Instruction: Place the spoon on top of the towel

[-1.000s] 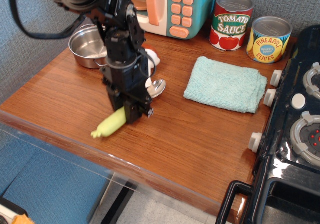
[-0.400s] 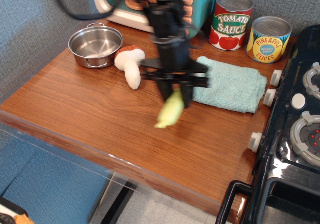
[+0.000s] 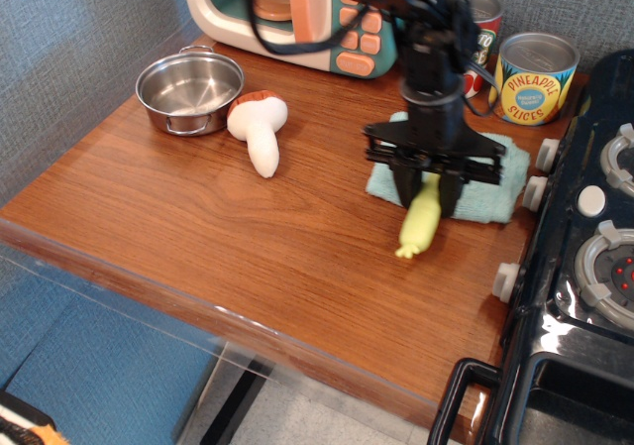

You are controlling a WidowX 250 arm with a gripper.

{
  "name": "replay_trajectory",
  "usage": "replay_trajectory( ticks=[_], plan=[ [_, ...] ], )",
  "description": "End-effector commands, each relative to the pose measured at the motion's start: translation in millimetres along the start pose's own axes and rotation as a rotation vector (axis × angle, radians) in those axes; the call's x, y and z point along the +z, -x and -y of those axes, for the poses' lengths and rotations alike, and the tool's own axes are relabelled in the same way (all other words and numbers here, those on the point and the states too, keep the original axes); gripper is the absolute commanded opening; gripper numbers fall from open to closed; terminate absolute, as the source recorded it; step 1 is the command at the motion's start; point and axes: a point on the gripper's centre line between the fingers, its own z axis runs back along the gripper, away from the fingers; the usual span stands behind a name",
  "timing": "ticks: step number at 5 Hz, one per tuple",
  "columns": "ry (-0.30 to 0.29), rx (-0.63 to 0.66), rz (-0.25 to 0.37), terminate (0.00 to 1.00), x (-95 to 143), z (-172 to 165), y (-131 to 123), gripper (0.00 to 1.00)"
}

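Spoon (image 3: 420,222) is held off the desk (image 3: 198,237) by the pincer (image 3: 428,189), whose two black fingers (image 3: 407,180) are clamped on the upper end of the pale yellow-green handle. The handle hangs down and slightly left, its tip over bare wood just in front of the towel's near edge. The metal bowl of the spoon is hidden behind the pincer.

Towel (image 3: 487,187), light teal and folded, lies flat near the right end of the desk, just beside the black toy stove (image 3: 584,267). The pincer and arm cover much of its middle; whether the spoon touches the cloth cannot be told.

Other items in this single view: a toy mushroom (image 3: 260,128) with white stem and brown cap lies on its side left of centre, close to a small steel pot (image 3: 189,89). A toy microwave (image 3: 297,14) stands at the back. A pineapple slices can (image 3: 535,78) stands upright behind the towel, with a tomato sauce can (image 3: 482,29) beside it, largely hidden by the arm.
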Motion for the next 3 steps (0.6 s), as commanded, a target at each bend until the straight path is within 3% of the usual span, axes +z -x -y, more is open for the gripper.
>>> replay_trajectory(
  ticks=[1,2,3],
  plan=[
    [-0.028,-0.007,0.106,0.00,23.7,4.0,-35.4,0.00],
    [-0.010,0.000,0.098,0.00,27.1,3.9,-35.0,1.00],
    [-0.015,0.002,0.094,0.00,35.2,3.6,-32.6,1.00]
  ],
)
